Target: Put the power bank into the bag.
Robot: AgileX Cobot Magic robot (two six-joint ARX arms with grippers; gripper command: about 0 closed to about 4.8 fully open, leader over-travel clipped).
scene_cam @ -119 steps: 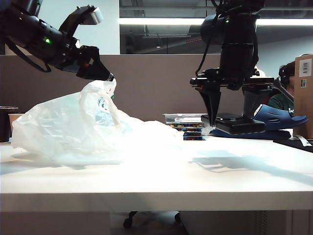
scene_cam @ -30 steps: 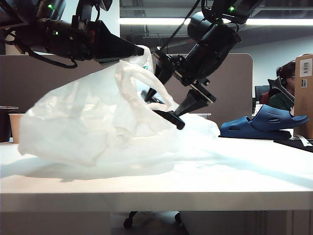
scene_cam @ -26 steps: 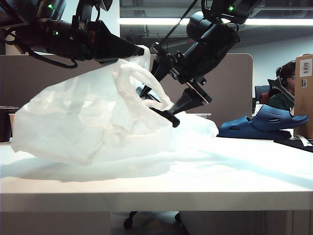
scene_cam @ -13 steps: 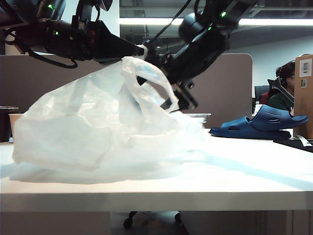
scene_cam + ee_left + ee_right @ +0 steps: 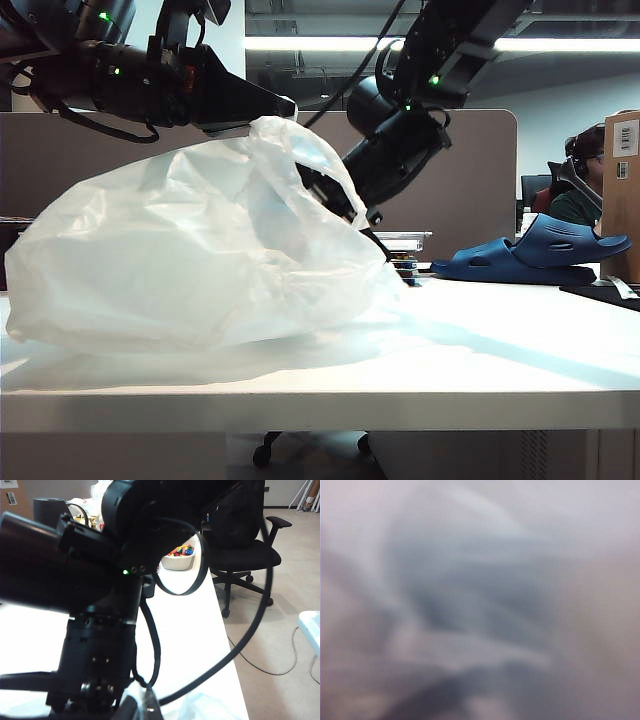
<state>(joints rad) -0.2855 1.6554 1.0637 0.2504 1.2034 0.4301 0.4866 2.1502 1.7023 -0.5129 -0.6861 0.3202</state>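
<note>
A: Plastic fills much of the left half of the exterior view. The bag (image 5: 190,260) sits billowed on the white table (image 5: 500,380), its mouth raised toward the arms.

B: And what holds that mouth up?

A: The left gripper (image 5: 285,105), high on the left of the view, its jaws pressed together on the bag's top edge. Its own wrist view shows mostly the other arm's dark body and cable, so the pinch reads only from the exterior.

B: The right gripper?

A: The right arm reaches down from above, and the right gripper (image 5: 335,200) is pushed into the opening, half veiled by film. I cannot tell whether its fingers stand apart or grip something. Its wrist view is a grey-white blur, plastic against the lens most likely.

B: So where is the power bank?

A: I can't make it out anywhere. I'd judge it is at or just inside the mouth with that gripper, so the insertion looks under way. Release and pulling the arm out remain.

B: Behind them?

A: A blue clog (image 5: 530,255) off to the right, and a stack of small cases (image 5: 400,262) just behind the bag's right edge.
</note>
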